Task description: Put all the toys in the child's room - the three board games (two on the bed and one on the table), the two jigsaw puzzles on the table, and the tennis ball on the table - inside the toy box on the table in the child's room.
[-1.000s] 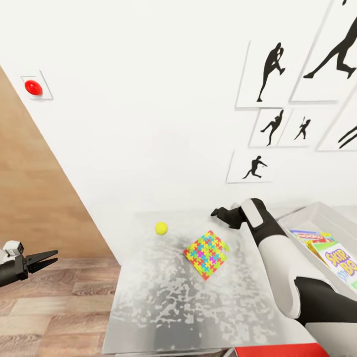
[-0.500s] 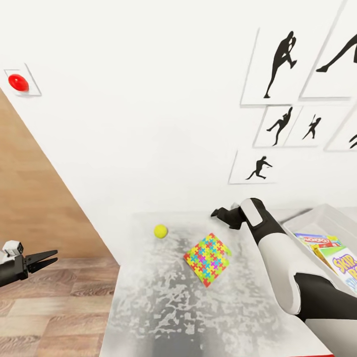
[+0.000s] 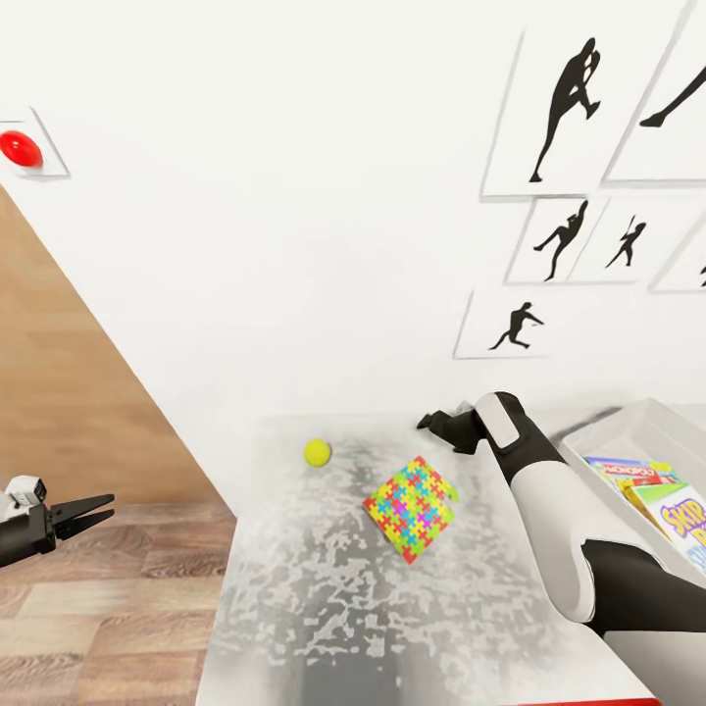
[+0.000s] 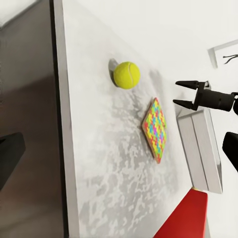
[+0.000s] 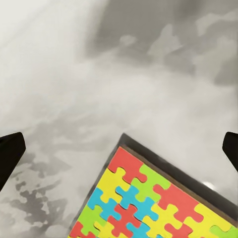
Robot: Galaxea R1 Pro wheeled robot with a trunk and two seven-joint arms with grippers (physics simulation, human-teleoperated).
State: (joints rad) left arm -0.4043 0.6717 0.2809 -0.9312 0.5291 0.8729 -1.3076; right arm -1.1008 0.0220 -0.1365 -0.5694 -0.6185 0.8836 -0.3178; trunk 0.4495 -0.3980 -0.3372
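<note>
White walls closed the room behind the table, and black dancer pictures were hung on the right part of the wall, with a red round button seen high at the left. A wooden door and plank floor were seen at the left of the table.

On the grey top, the ball was found near the wall side, well apart from the box. One puzzle lay flat, turned like a diamond, between the ball and the right arm. The box stood at the right end of the table, and three game boxes were seen inside it, among them one with red lettering and one yellow-green with blue letters.

The right gripper was held above the table near the wall, just beyond the far corner of the puzzle; its fingers were spread apart with nothing between them, as was shown in the left wrist view. In the right wrist view the puzzle was seen below and between the two dark fingertips.

The left gripper was kept over the floor, well apart from the table, with its fingers wide open and empty.
</note>
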